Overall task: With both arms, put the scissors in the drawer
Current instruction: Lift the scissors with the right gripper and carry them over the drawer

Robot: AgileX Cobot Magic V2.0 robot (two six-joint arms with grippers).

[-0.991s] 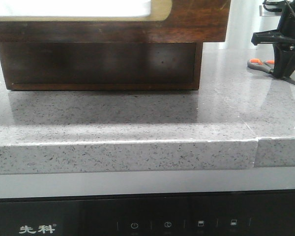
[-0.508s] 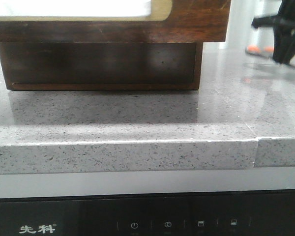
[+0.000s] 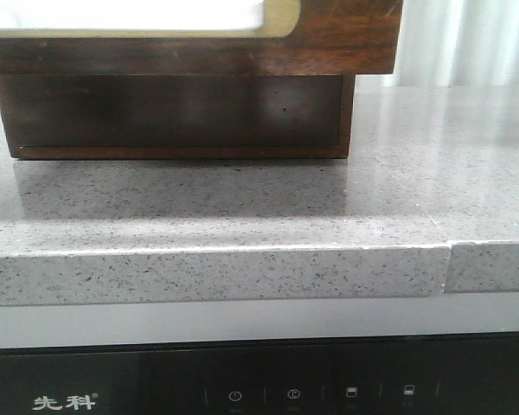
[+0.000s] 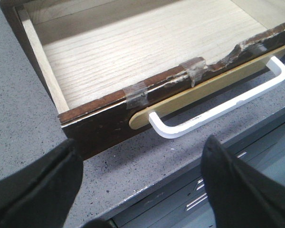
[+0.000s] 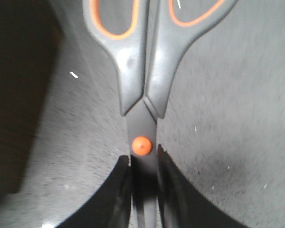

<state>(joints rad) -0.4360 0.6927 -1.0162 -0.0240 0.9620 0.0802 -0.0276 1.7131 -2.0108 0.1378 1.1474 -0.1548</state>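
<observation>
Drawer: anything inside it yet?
The drawer shows only bare pale wood in the left wrist view; its far end is cut off. The scissors sit in the right gripper.

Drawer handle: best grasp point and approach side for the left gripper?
Grip the white bar handle mid-span. It stands off the drawer front on a beige plate, leaving a gap for a finger. Come from the front, the open left gripper straddling the bar across its length.

Drawer [image 4: 104, 107] is glossy dark wood outside, pale raw-looking grain inside, chipped rim patched with tape [image 4: 135, 92]. Speckled stone counter [image 3: 242, 216] is polished; scissors [image 5: 142, 71] look like matt plastic.
</observation>
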